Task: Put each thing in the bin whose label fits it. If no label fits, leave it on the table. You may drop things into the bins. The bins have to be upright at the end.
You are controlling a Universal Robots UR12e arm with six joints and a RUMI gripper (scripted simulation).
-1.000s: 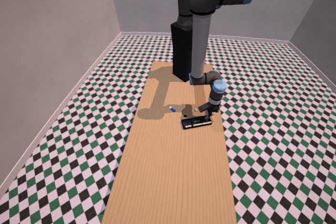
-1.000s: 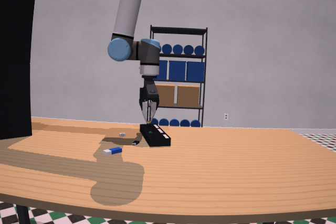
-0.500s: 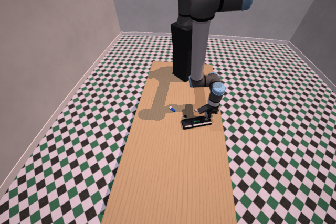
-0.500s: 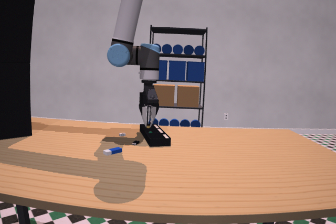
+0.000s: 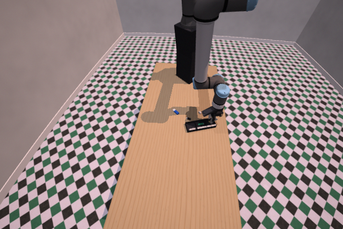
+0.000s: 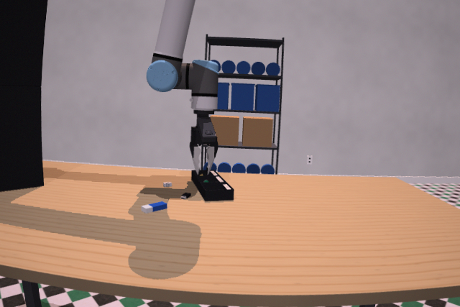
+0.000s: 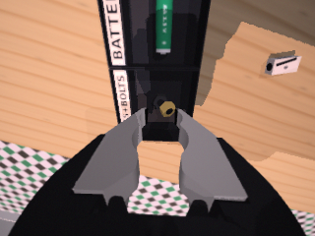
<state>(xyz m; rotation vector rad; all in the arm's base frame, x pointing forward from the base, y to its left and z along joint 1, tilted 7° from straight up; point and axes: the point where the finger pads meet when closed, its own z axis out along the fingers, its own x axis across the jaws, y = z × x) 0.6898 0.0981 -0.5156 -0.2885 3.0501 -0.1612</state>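
one brass nut (image 7: pixel 166 108) lying loose in the bolts compartment of the black bin row (image 7: pixel 192 54), gripper (image 7: pixel 159 119) just above it, jaws parted and holding nothing, green battery (image 7: pixel 163 27) in the next compartment

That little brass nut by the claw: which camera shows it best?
The wrist view: the small brass hexagonal nut sits large and sharp in the black bin's compartment, beyond the parted claw. The exterior view shows only the claw above the bin; from the top view the nut cannot be made out.
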